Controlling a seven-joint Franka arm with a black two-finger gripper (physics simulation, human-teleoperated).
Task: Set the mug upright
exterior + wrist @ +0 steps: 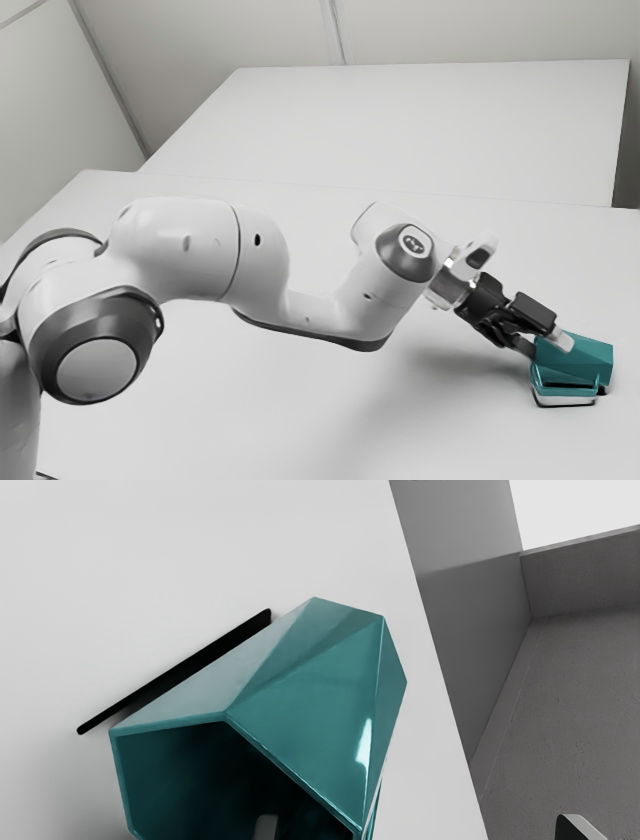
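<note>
Faceted teal mug (583,357) on the tabletop (300,410), apparently on its side, mouth toward the end effector (546,345).
We find the fingers (267,828) apart, one inside the mouth, placed, we judge, to straddle its wall.

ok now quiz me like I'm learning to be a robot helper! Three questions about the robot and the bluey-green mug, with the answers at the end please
1. True or false: the mug is standing upright.
2. Pick one: the gripper is
A) shut on the mug
B) open
C) shut on nothing
3. Fill in the colour: in the wrist view, a thin ____ strip peeks out beside the mug.

Key: 1 false; 2 B; 3 black
</note>
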